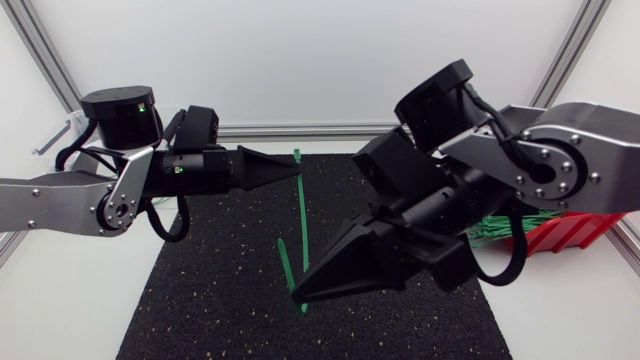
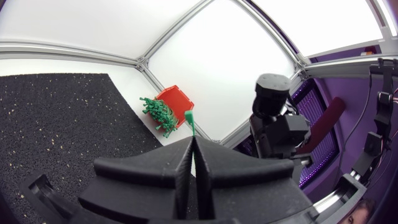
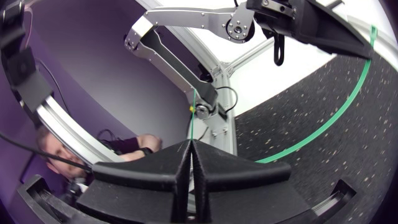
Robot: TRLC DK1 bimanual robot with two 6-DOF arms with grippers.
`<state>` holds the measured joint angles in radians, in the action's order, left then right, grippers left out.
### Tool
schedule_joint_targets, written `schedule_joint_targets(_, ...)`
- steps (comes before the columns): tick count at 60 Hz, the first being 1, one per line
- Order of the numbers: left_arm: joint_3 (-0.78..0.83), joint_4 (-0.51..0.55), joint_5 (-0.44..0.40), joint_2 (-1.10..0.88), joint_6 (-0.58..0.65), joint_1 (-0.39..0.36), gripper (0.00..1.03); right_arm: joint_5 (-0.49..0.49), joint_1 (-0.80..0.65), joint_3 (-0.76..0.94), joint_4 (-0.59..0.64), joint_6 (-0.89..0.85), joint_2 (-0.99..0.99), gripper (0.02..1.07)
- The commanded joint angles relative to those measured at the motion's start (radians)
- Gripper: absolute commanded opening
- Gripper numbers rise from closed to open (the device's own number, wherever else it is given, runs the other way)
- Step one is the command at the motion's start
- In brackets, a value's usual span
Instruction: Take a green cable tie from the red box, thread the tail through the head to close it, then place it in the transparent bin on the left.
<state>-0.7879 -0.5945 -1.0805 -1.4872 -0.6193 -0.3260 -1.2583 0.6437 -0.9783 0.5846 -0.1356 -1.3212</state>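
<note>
Right gripper (image 1: 296, 292) was held near the front edge of the black mat (image 1: 200, 300), jaws clamped on a green cable tie (image 1: 303, 220). The left gripper (image 1: 298, 168) was clamped on its other end. The red box (image 1: 560, 233) was set past the right edge.

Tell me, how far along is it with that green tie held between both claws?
Done: one cable tie is out of the red box. In hand: the left gripper pinches near one end, the right gripper the other, so it bows between them, not yet a closed loop. Left: threading the tail through the head, then dropping it into the bin, which I cannot make out here.
</note>
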Motion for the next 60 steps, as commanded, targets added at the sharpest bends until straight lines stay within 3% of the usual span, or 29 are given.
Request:
schedule_joint_targets(1,0.042,-0.011,0.025,0.065,0.027,-0.027,0.04,-0.061,-0.015,-0.111,0.166,0.037,-0.062,0.07)
schedule_joint_targets(8,0.076,-0.011,0.048,0.125,0.029,-0.053,0.04,-0.079,-0.004,-0.138,0.218,0.079,-0.032,0.07)
schedule_joint_targets(27,0.139,-0.013,0.106,0.219,0.043,-0.11,0.04,-0.073,-0.038,-0.183,0.182,0.481,0.062,0.07)
schedule_joint_targets(41,0.18,-0.018,0.162,0.332,0.047,-0.146,0.04,-0.059,-0.035,-0.192,0.04,0.728,0.088,0.07)
schedule_joint_targets(53,0.171,-0.018,0.174,0.381,0.033,-0.15,0.04,-0.044,-0.012,-0.207,0.015,0.88,0.088,0.07)
schedule_joint_targets(60,0.167,-0.018,0.185,0.404,0.013,-0.156,0.04,-0.004,-0.007,-0.195,-0.083,1.008,0.116,0.07)
